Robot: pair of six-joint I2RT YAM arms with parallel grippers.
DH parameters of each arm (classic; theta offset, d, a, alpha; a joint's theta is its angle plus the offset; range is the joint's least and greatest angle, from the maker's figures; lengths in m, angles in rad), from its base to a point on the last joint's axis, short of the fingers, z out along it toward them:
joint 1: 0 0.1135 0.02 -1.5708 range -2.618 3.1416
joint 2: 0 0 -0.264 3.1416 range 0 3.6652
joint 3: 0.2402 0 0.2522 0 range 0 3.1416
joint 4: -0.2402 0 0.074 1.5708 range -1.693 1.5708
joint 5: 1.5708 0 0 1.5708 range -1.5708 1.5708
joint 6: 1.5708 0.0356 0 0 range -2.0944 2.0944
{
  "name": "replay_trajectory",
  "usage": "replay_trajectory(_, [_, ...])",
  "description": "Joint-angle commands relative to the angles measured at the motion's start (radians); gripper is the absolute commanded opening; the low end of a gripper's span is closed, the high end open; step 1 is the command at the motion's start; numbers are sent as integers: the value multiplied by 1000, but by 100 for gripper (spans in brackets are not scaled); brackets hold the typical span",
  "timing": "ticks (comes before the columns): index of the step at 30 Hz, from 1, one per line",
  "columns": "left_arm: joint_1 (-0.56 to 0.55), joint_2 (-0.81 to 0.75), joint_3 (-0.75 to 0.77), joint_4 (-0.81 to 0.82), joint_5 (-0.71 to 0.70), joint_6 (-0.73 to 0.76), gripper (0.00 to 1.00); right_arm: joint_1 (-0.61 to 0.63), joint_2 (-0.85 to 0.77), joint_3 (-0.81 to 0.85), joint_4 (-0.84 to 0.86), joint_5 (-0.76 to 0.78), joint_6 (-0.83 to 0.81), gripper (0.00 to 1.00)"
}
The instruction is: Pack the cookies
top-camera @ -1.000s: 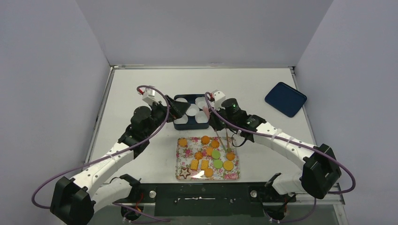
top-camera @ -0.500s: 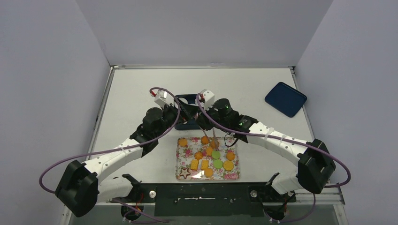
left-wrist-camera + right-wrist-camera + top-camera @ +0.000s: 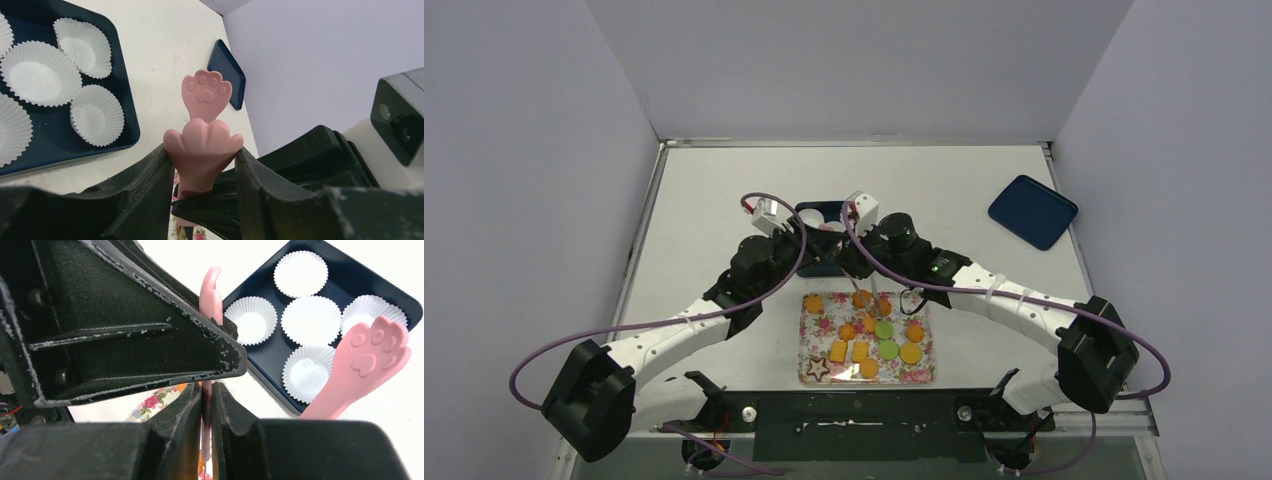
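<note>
The cookies (image 3: pixel 868 336), orange rounds and squares, two green rounds and a brown star (image 3: pixel 817 369), lie on a floral plate (image 3: pixel 926 376). Both grippers meet just behind the plate, over the navy tray. My left gripper (image 3: pixel 202 151) is shut on one tip of pink paw-tipped tongs (image 3: pixel 206 94). My right gripper (image 3: pixel 206 399) is shut on one thin arm of the same tongs (image 3: pixel 371 359), whose joined end reaches down toward the plate's back row. In the top view the left gripper (image 3: pixel 822 243) and right gripper (image 3: pixel 861 262) almost touch.
A navy tray (image 3: pixel 131 134) of white paper cups (image 3: pixel 40 74) sits behind the plate, mostly under the arms in the top view. A navy lid (image 3: pixel 1032 210) lies at the back right. Purple cables loop over both arms.
My left arm swung right to the tongs and its jaws closed on one paw tip. My right arm carried the tongs a little to the left.
</note>
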Motion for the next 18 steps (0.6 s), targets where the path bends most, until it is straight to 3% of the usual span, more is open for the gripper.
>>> replay_trajectory(1, [1, -27, -24, 67, -53, -52, 32, 10, -12, -14, 105, -23, 1, 0])
replay_trajectory(5, [1, -52, -48, 85, -81, -110, 18, 10, -24, -31, 127, -30, -9, 1])
replay_trajectory(8, [2, -73, -65, 84, -106, -155, 10, 11, -40, -47, 147, -31, -20, 15])
replay_trajectory(10, [2, -86, -82, 82, -133, -189, 5, 11, -53, -58, 159, -31, -30, 31])
replay_trajectory(12, [3, -99, -96, 83, -161, -215, 0, 11, -72, -67, 170, -33, -40, 55])
replay_trajectory(15, [4, -112, -113, 82, -189, -251, 0, 11, -111, -81, 171, -30, -65, 83])
replay_trajectory(16, [6, -118, -118, 83, -195, -265, 0, 11, -128, -90, 175, -30, -76, 90])
replay_trajectory(18, [11, -129, -129, 90, -204, -296, 0, 12, -165, -99, 166, -16, -91, 96])
